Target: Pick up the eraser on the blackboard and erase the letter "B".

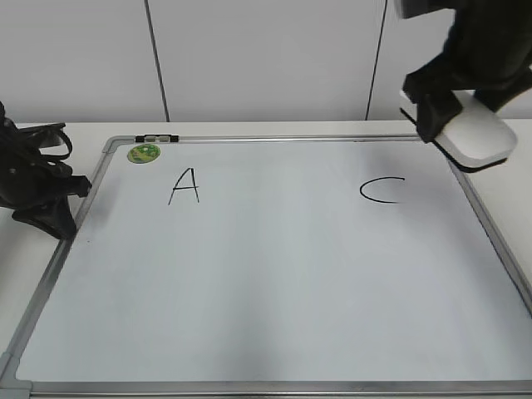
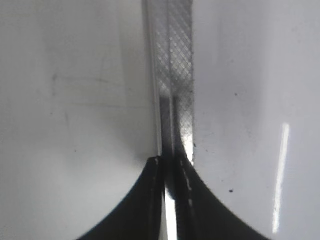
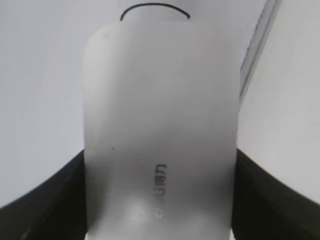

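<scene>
The blackboard is a white board with a grey frame, lying flat. It bears a black "A" and a "C"; no letter "B" shows between them. My right gripper is shut on the white eraser and holds it above the board's far right corner. In the right wrist view the eraser fills the middle, with the "C" beyond its tip. My left gripper sits at the board's left edge, its jaws shut over the frame.
A small round green magnet lies at the board's far left corner, next to a black and white clip on the frame. A white wall rises behind the table.
</scene>
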Motion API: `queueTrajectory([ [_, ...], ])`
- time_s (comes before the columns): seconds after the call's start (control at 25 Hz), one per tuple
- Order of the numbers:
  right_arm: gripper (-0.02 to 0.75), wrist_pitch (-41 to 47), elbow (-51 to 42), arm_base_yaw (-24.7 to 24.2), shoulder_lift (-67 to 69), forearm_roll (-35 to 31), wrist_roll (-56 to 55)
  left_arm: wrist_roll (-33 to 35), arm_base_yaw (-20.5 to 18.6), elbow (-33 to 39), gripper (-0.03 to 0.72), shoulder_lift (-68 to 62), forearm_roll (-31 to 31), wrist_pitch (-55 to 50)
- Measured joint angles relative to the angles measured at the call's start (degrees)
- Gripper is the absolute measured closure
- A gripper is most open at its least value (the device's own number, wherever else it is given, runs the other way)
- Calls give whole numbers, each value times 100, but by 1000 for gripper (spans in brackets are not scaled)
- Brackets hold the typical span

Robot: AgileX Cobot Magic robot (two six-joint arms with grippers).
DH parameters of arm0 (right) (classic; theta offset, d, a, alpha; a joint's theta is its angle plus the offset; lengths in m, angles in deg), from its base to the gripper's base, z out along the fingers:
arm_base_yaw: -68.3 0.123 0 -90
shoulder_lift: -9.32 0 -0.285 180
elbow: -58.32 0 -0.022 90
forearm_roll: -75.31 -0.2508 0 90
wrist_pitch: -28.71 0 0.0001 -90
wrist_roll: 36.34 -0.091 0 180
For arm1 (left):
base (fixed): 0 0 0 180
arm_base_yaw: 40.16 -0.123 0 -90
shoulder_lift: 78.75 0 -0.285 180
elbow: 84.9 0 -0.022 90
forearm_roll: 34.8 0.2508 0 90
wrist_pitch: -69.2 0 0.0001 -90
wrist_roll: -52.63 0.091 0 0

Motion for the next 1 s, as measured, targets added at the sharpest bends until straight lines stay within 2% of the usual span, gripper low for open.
queueTrajectory([
  [0.28, 182, -939, -1570, -776, -939, -261, -36, 0, 0, 0, 673, 0, -3, -13],
  [0.56, 182, -1767, -2638, -1268, -1161, -469, -164, 0, 0, 0, 673, 0, -13, -26],
  [1.0, 182, -2019, -2932, -1414, -1161, -533, -175, 0, 0, 0, 671, 0, -24, -38],
])
